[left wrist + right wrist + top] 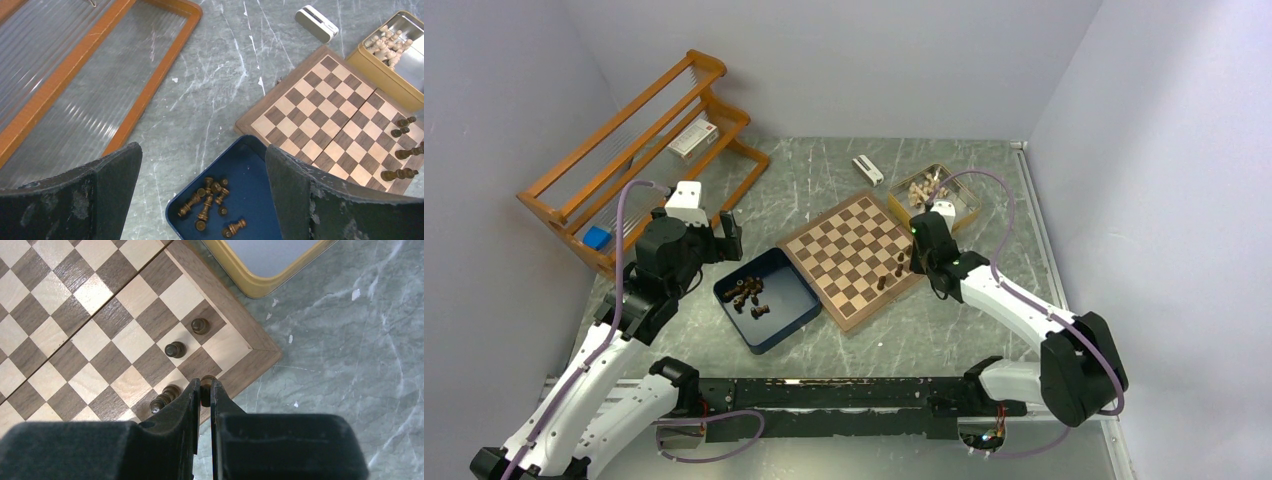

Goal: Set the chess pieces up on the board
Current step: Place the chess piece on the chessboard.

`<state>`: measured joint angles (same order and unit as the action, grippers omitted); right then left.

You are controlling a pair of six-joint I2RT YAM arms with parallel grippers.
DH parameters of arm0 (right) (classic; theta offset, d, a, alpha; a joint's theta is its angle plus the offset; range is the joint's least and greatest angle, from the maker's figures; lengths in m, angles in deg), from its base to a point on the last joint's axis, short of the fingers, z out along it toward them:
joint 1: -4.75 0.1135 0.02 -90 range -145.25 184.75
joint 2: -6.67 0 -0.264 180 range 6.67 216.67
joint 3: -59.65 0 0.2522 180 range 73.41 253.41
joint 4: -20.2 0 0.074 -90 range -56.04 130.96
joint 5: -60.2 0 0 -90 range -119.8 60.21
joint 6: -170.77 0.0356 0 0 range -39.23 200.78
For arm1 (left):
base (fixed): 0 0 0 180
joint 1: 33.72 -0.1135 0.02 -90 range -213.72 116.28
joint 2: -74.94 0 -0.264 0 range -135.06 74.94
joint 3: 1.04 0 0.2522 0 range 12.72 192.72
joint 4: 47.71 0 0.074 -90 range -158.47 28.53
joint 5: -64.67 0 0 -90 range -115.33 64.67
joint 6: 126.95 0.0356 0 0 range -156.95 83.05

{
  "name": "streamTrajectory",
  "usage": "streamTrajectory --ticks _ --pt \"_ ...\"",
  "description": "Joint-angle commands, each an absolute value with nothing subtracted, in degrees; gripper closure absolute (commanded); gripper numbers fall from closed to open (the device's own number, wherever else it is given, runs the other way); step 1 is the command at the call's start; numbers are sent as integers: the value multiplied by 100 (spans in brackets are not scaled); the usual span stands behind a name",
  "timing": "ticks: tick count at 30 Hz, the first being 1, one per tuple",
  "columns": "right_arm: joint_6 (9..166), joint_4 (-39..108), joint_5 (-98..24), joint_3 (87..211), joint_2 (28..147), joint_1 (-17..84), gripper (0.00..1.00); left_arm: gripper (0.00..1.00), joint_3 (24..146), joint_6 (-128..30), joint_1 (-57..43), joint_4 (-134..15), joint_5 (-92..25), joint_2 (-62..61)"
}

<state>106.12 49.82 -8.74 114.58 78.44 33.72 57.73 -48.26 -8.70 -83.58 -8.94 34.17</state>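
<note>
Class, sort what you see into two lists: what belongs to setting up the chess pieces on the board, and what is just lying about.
Belongs: chessboard; standing dark pieces on it; loose dark pieces in the blue box; gold tin of pale pieces; right gripper, shut on one dark piece.

Lying about: wooden rack; small white case.

It looks like a robotics lab cell. Blank pale walls [844, 60] close in the left, far and right sides of a scratched grey marbled table [824, 170]. The left arm [589, 385] and the right arm [1009, 298], trailing purple cables, are bolted to a black rail [844, 392] along the near edge.
</note>
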Motion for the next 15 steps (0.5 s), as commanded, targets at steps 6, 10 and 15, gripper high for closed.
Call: streamTrajectory --ticks 6,10,15 --pt "10722 4490 -917 11231 7808 3332 100 2 5754 -4776 -867 -8134 -1003 3406" --pt "10729 4402 -967 11183 7847 3332 100 2 5750 -4781 -874 -8141 -994 3415" --pt "10709 4359 -949 11183 7920 3333 100 2 5754 -4786 -866 -8140 -995 3413"
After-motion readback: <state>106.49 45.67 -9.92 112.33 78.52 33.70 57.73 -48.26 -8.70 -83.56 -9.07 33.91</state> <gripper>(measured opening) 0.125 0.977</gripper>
